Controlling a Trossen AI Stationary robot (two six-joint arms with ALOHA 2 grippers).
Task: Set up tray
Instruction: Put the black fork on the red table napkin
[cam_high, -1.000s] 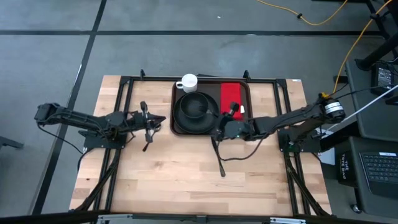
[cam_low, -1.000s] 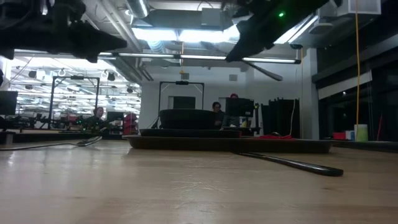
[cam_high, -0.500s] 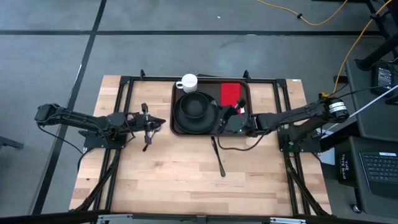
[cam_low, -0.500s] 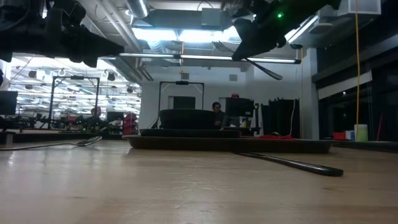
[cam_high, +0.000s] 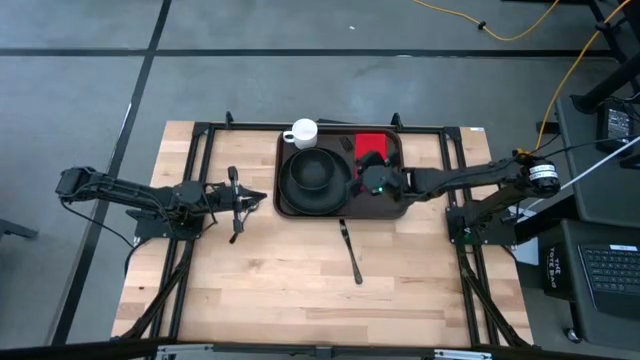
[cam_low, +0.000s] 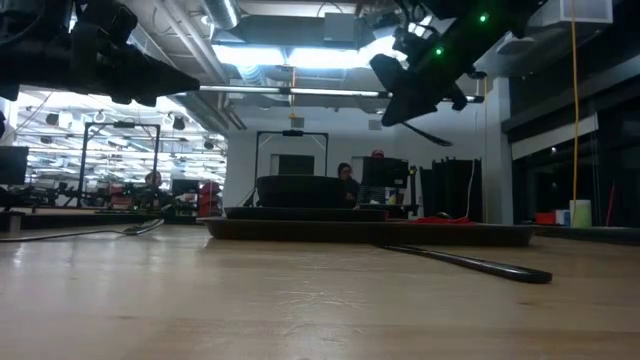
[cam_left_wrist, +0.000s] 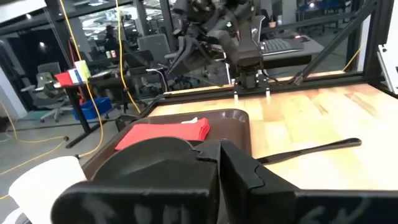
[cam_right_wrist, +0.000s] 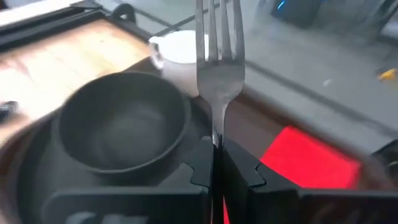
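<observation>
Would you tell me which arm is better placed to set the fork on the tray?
The right. Its gripper is shut on the fork and hangs over the tray, by the napkin. The left gripper waits shut beside the tray.

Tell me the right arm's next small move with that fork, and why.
Probably lower the fork onto the red napkin: the right end effector grips it by the handle above the tray, beside the bowl.

Overhead, table-level and two wrist views
</observation>
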